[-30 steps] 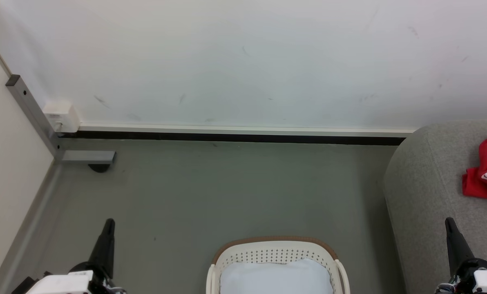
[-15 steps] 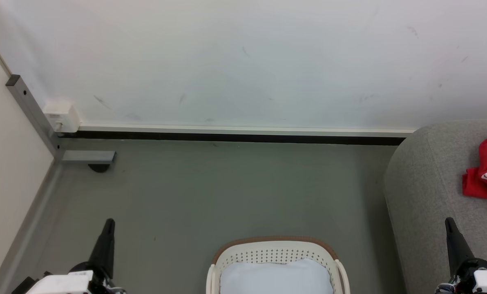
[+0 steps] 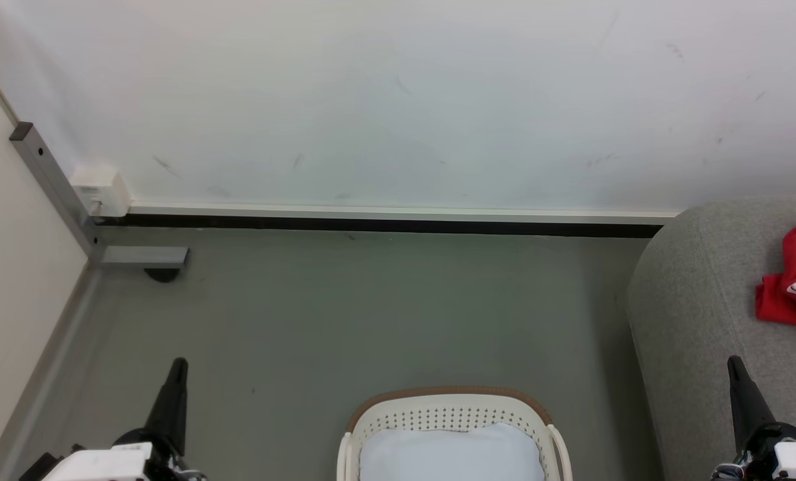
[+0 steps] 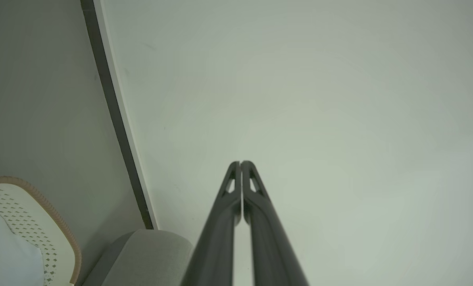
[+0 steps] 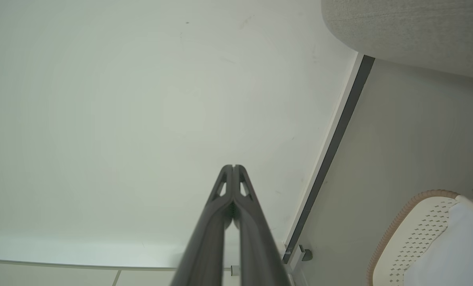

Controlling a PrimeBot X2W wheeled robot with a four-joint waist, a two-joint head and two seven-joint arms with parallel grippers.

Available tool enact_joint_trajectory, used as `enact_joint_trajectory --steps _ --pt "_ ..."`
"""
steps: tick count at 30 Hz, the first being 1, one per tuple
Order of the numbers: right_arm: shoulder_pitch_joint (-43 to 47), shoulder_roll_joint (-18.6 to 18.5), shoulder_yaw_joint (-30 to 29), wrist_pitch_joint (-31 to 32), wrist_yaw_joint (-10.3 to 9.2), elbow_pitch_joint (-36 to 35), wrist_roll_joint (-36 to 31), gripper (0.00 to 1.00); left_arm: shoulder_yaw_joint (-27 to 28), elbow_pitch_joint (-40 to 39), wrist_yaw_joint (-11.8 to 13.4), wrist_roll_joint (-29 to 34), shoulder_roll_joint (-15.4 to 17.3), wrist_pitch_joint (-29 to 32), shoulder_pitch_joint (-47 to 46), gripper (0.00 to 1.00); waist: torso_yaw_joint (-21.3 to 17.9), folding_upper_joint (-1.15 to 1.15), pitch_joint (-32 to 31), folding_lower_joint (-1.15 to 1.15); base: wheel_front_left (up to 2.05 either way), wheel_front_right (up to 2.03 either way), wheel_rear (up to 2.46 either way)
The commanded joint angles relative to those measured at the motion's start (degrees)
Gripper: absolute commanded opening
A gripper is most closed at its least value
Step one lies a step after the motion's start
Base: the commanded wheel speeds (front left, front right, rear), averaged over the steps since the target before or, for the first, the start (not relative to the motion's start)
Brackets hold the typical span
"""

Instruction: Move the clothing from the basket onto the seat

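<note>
Head view: I see red clothing (image 3: 793,284) lying on the seat (image 3: 692,300) at far right, apart from the basket (image 3: 448,403) on the floor (image 3: 304,321) near centre, which holds a pale bundle (image 3: 451,454). My left end effector (image 3: 177,367) and right end effector (image 3: 736,366) are both closed and empty, flanking the basket.

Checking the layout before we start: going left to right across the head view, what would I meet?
Left gripper → cream laundry basket → right gripper → red-and-white clothing.
</note>
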Motion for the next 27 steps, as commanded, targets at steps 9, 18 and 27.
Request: enact_joint_trajectory --steps 9,18,27 --pt "-0.7 -0.5 -0.2 0.2 -0.12 -0.3 0.1 0.00 0.1 -0.2 -0.3 -0.8 0.1 0.2 -0.5 0.00 0.0 0.00 0.0 0.00 0.00 0.00 0.00" --pt "-0.7 -0.5 -0.2 0.2 -0.12 -0.3 0.1 0.00 0.1 -0.2 -0.3 -0.8 0.1 0.2 -0.5 0.00 0.0 0.00 0.0 0.00 0.00 0.00 0.00" --pt "-0.7 -0.5 -0.2 0.2 -0.12 -0.3 0.1 0.00 0.1 -0.2 -0.3 -0.8 0.1 0.2 -0.5 0.00 0.0 0.00 0.0 0.00 0.00 0.00 0.00"
